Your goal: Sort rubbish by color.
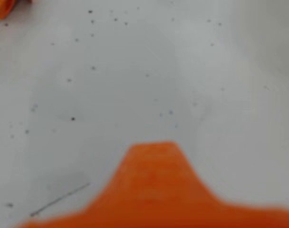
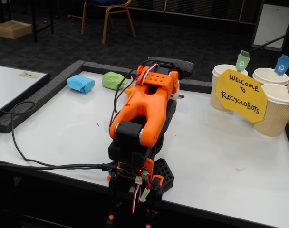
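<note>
Blue crumpled paper wad (image 2: 81, 83), one, lies leftmost on the white table (image 2: 220, 161) in the fixed view, one green crumpled wad (image 2: 113, 80) just right; then the orange plastic arm (image 2: 147, 107), and three paper cups (image 2: 280, 109) far right. Gripper (image 1: 154, 154) state: cannot tell

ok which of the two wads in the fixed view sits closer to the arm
The green wad; it lies just left of the folded orange arm, while the blue wad sits further left.
</note>
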